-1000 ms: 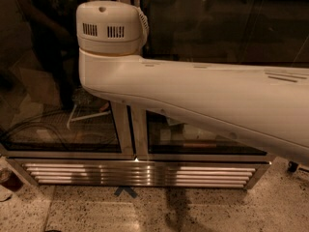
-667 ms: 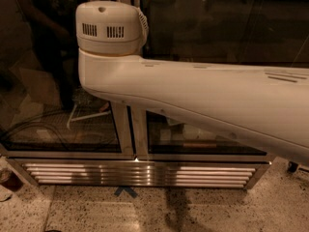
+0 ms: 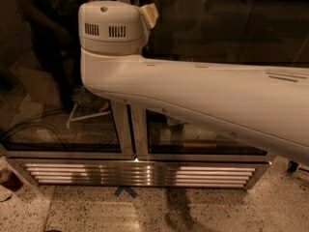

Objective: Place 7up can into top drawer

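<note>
– So, where's the 7up can? Any sign of it?

– Nope. Not in shot, and neither is the top drawer. The arm (image 3: 203,95) blocks most of the view: a fat white link running from the gripper housing (image 3: 111,28) at upper left down to the right edge.

– Gripper?

– In frame, the vented white housing at upper left. Whether it's open, closed or holding the can, can't tell.

– What's behind the arm?

– A glass-door cabinet (image 3: 63,124), two doors, with a slatted metal grille (image 3: 140,174) along its base. Dark inside; I can make out a wire rack and cables low on the left, nothing more. A blue tape arrow (image 3: 125,192) lies on the speckled floor (image 3: 217,211) just at the foot of the grille, about under the door split. My guess: a positioning mark for the base.

– Why is the arm slung across like that?

– Reads as a travel pose to me, link held high and level and kept clear of the cabinet. Judgement only.

– Progress?

– No drawer visible, so my read is the placing hasn't started. Next it needs the drawer in view. Risk: the arm hides much of the scene.
</note>
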You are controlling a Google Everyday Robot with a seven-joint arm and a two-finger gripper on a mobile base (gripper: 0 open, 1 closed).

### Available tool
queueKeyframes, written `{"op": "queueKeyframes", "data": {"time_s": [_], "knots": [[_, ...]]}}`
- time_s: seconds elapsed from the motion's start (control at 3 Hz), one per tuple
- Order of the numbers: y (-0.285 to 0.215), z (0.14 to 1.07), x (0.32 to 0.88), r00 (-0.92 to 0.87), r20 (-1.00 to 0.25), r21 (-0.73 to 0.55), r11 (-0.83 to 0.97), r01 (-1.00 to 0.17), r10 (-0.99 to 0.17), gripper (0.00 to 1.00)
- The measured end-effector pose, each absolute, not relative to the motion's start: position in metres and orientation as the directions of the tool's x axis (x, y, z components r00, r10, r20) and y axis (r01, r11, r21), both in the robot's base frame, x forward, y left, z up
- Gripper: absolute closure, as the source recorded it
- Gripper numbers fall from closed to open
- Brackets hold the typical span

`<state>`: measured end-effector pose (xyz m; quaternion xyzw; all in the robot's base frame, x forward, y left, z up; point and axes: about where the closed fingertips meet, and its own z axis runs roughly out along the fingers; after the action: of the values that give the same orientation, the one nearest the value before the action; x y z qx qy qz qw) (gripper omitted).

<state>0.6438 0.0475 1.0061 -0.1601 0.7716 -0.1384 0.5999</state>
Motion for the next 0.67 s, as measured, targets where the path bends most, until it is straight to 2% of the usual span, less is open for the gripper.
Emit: {"op": "queueKeyframes", "data": {"time_s": [0.67], "knots": [[0.0384, 1.0119, 0.6385, -0.232, -0.877, -0.419, 0.906, -0.057, -0.420, 0.00]]}}
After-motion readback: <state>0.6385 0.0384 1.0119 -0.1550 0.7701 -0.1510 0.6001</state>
